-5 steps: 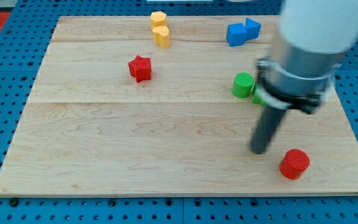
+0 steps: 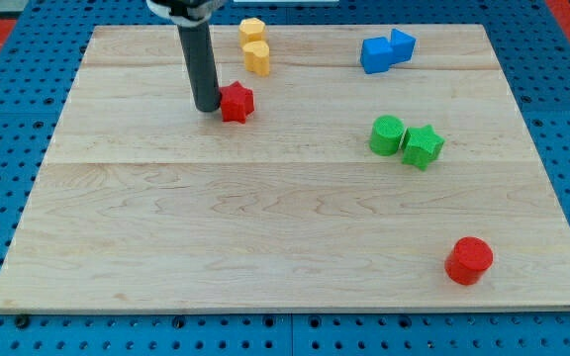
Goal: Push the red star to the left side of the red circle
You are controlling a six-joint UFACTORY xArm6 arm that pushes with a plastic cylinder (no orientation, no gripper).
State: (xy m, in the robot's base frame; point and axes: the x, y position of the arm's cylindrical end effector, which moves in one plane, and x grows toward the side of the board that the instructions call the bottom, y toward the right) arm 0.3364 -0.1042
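The red star (image 2: 236,102) lies in the upper middle-left of the wooden board (image 2: 166,237). My tip (image 2: 206,107) stands right against the star's left side, touching it or nearly so. The red circle (image 2: 468,260) sits far away at the lower right of the board, near its bottom edge.
Two yellow blocks (image 2: 255,45) sit just up and right of the star at the top edge. Two blue blocks (image 2: 386,50) lie at the top right. A green circle (image 2: 387,134) and a green star (image 2: 423,146) touch each other at the middle right.
The arm swung from beside the red circle at the lower right to the red star's left side. The star shifted slightly right. The green star, hidden before, now shows.
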